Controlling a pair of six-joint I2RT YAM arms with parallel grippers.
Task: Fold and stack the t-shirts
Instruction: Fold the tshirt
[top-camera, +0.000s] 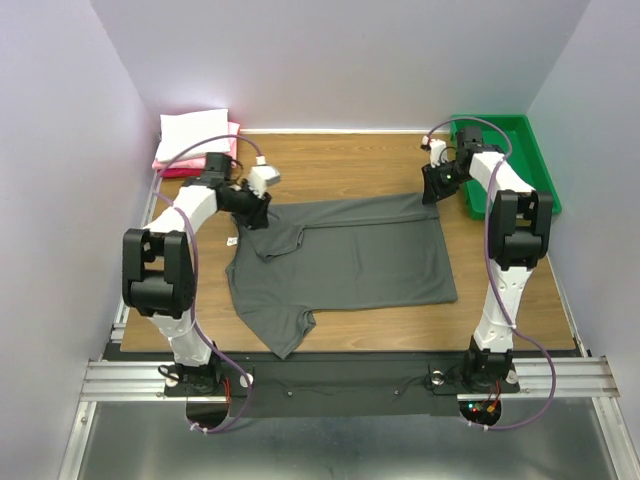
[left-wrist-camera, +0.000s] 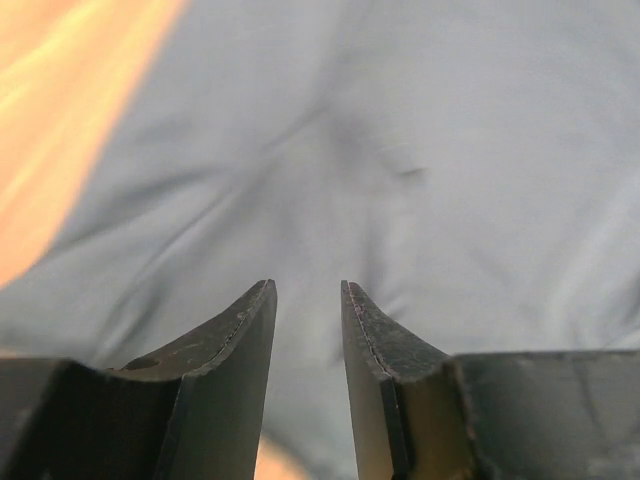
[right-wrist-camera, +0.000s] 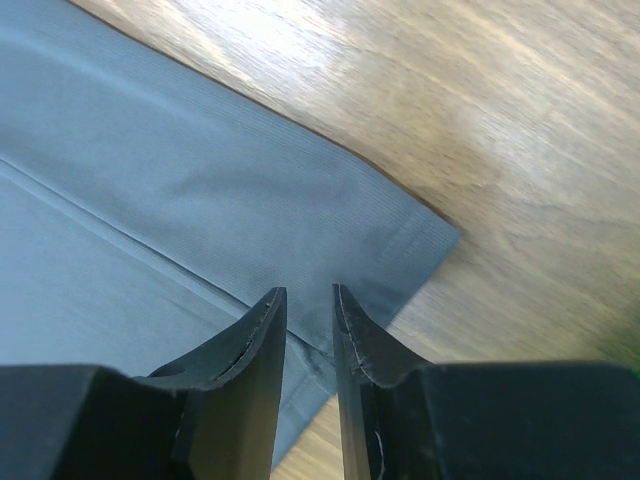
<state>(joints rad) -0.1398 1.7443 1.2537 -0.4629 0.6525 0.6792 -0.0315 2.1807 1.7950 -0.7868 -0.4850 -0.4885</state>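
1. Closest to us, the left gripper (left-wrist-camera: 305, 287) is hanging released just above cloth, jaws standing apart with nothing between them.
2. Directly beneath and ahead of that hand, the charcoal t-shirt (top-camera: 350, 262) is lying spread on the table (top-camera: 340, 160). Its collar end is sitting under the left hand and its hem end is reaching the right hand, with a fold line running along its far side.
3. Beyond the left hand, to its outer side, the white shirt (top-camera: 193, 128) is resting folded on the pink shirts (top-camera: 168, 162), apart from the charcoal one.
4. Moving right, the right gripper (right-wrist-camera: 308, 292) is sitting over the far hem corner with its jaws narrowly parted. They are not pinching cloth, only hovering.
5. Just outside the right hand, the green tray (top-camera: 500, 122) is sitting at the table's edge.
6. We are judging the fold as barely started, and we are seeing three risks:
   - With neither hand gripping now, a later pull from the right alone could drag the whole shirt sideways and undo the far fold.
   - A left grasp catching only one layer could leave the sleeve behind and skew the rectangle.
   - A right hand swinging outward could knock the tray.
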